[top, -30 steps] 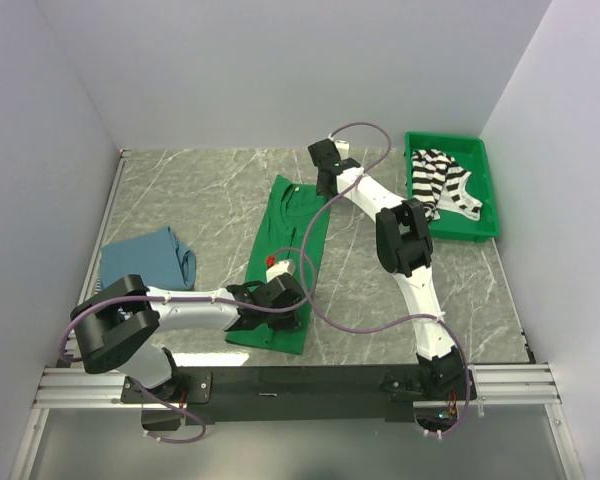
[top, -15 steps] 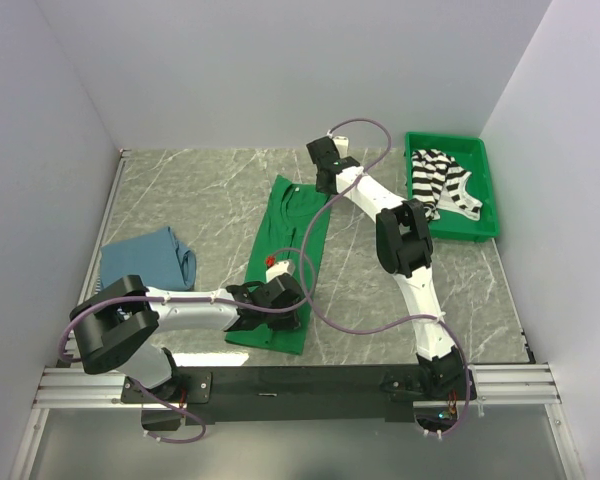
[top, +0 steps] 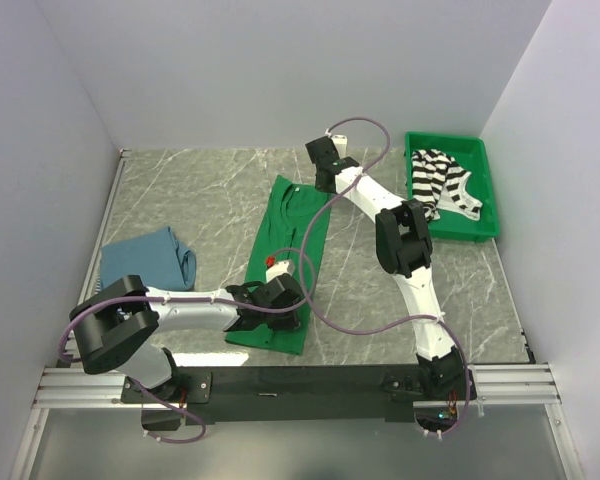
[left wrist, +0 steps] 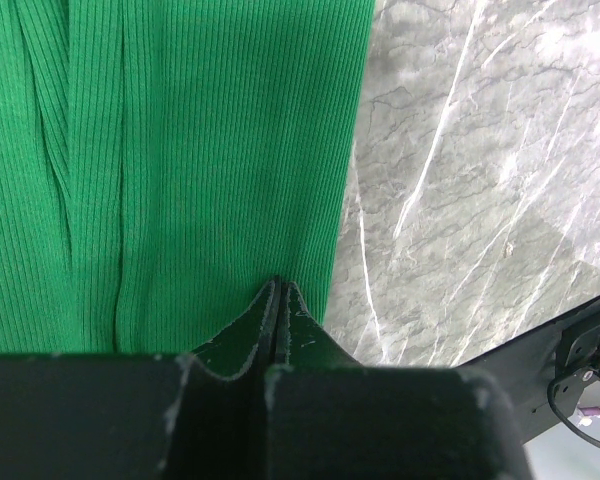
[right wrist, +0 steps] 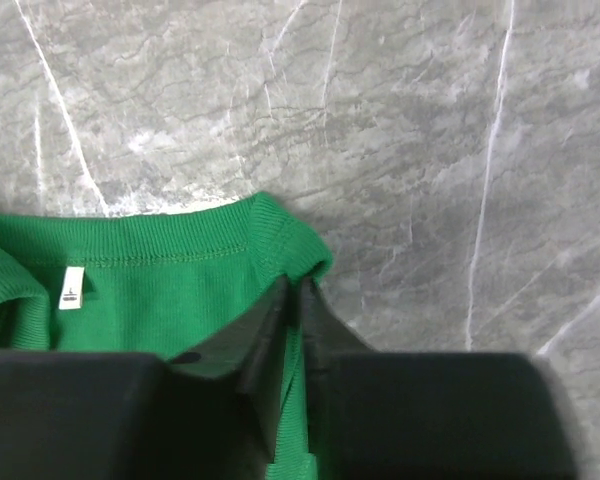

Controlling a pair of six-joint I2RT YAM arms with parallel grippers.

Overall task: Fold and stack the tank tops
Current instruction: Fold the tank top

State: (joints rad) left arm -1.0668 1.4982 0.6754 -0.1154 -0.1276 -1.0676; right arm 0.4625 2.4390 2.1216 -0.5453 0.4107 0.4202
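Note:
The green tank top (top: 290, 235) lies lengthwise in the middle of the table, folded into a narrow strip. At its near end my left gripper (top: 283, 303) is shut, its tips (left wrist: 278, 285) pinched into the ribbed green cloth (left wrist: 180, 150) close to the side edge. At the far end my right gripper (top: 324, 186) is shut on the shoulder corner, and a strip of green cloth (right wrist: 160, 290) runs between its fingers (right wrist: 298, 285). A black-and-white striped tank top (top: 440, 180) lies crumpled in the bin. A blue tank top (top: 150, 258) lies folded at the left.
The green plastic bin (top: 492, 190) stands at the back right against the wall. White walls close the table on the left, back and right. A black rail (top: 300, 382) with the arm bases runs along the near edge.
My right gripper's jaws have narrowed onto the green top's shoulder corner, and the wrist has edged slightly left. The left arm and the cloth have not moved.

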